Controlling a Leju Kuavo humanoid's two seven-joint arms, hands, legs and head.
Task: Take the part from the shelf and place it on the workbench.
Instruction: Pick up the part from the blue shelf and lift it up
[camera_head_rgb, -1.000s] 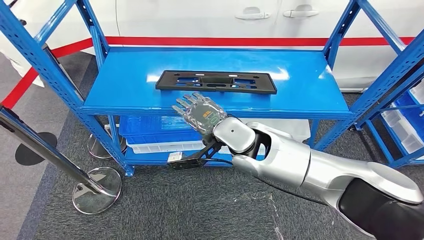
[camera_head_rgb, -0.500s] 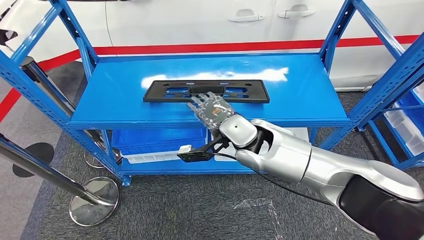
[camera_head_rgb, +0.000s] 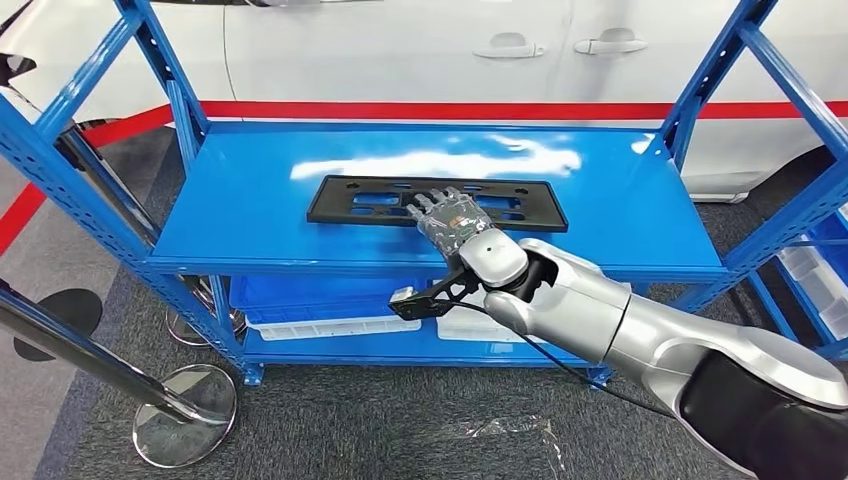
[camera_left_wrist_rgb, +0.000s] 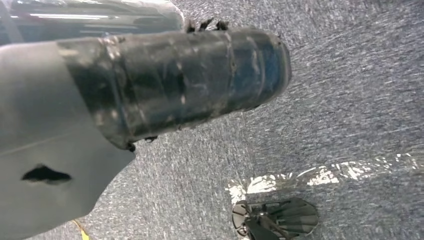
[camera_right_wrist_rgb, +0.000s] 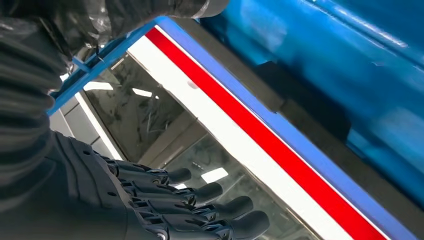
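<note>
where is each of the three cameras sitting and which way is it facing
Head view: high on the body, looking forward and down at the blue shelf and black part; right hand over the part.
Left wrist view: behind the hanging left hand, facing grey carpet.
Right wrist view: behind the right hand, fingers extended along the shelf.
Shared: head and right wrist views both show shelf, part, right hand.

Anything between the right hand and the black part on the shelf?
Nothing visible. The right hand reaches over the front edge of the blue shelf with its fingers over the near edge of the black part, which lies flat, alone on that level. Contact cannot be confirmed.
</note>
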